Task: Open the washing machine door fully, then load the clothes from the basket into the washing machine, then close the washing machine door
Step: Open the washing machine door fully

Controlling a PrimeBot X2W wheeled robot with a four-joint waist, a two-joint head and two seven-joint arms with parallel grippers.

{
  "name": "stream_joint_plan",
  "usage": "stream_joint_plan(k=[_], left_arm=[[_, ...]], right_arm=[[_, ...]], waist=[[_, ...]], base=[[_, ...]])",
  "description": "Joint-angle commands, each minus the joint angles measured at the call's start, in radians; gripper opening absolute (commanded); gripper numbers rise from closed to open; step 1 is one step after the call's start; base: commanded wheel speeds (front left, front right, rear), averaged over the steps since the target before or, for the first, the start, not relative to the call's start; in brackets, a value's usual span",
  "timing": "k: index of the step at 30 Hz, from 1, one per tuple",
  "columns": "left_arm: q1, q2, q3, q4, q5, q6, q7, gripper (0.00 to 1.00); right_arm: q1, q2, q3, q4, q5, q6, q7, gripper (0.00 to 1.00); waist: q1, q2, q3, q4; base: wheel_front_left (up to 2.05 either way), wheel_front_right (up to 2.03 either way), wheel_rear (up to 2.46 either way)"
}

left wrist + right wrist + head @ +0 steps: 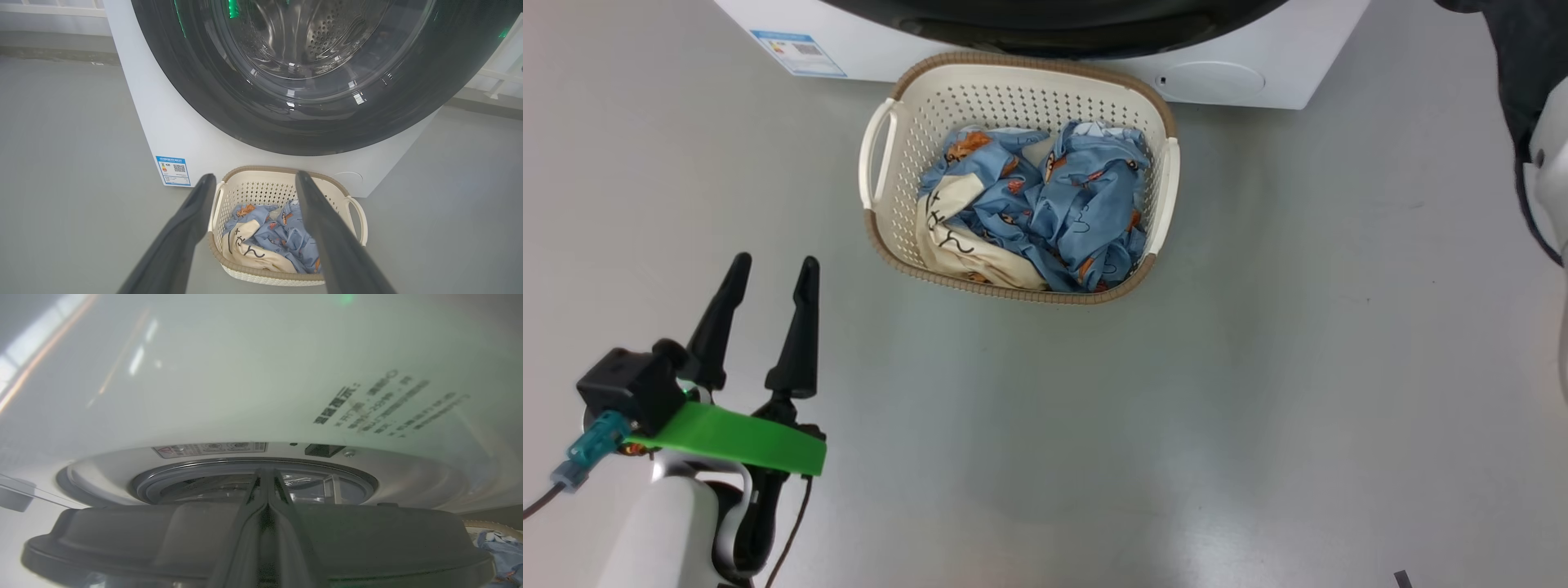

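The basket point(1013, 62) stands on the floor right in front of the washing machine point(1258, 49), with the blue and cream clothes point(1062, 204) crumpled inside. My left gripper point(774, 261) hovers open and empty to the basket's lower left, well apart from it. In the left wrist view its fingers point(184, 232) frame the basket point(359, 216) below the black washing machine door point(196, 81). The right gripper point(264, 473) is shut, with nothing between its fingers. It reaches across the dark rim of the door point(122, 535), which stands ajar from the grey rubber ring point(163, 475).
Grey floor spreads to the left, right and front of the basket. A blue label point(173, 169) marks the machine's lower left front corner. My right arm point(1547, 163) rises along the right edge of the head view. Behind the machine runs a pale wall rail point(498, 77).
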Motion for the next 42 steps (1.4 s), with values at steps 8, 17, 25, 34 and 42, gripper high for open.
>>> stream_joint_plan(k=[8, 17, 25, 34, 42], left_arm=[[-0.013, 0.036, 0.041, -0.029, 0.006, -0.002, -0.006, 1.00], [-0.012, 0.035, 0.043, -0.034, 0.010, -0.002, -0.006, 1.00], [0.001, 0.045, 0.052, -0.040, 0.017, -0.002, -0.006, 1.00], [0.025, 0.049, 0.060, -0.051, 0.024, -0.002, -0.006, 1.00], [0.040, 0.056, 0.065, -0.066, 0.023, -0.002, -0.006, 1.00]], right_arm=[[-0.033, 0.024, 0.036, -0.036, -0.021, 0.002, 0.156, 0.00], [-0.006, 0.022, 0.046, -0.110, -0.001, 0.002, 0.305, 0.00], [0.083, 0.019, 0.038, -0.156, 0.020, 0.002, 0.462, 0.00], [0.154, 0.045, 0.019, -0.192, 0.049, 0.002, 0.621, 0.00], [0.248, 0.085, 0.018, -0.291, 0.092, 0.002, 0.813, 0.00]], waist=[[0.0000, 0.0000, -0.008, 0.005], [0.0000, 0.0000, -0.012, 0.005], [0.0000, 0.0000, -0.044, -0.004], [0.0000, 0.0000, -0.075, -0.016], [0.0000, 0.0000, -0.108, -0.031]], base=[[0.00, 0.00, 0.00], [0.00, 0.00, 0.00], [0.00, 0.00, 0.00], [0.00, 0.00, 0.00], [0.00, 0.00, 0.00]])
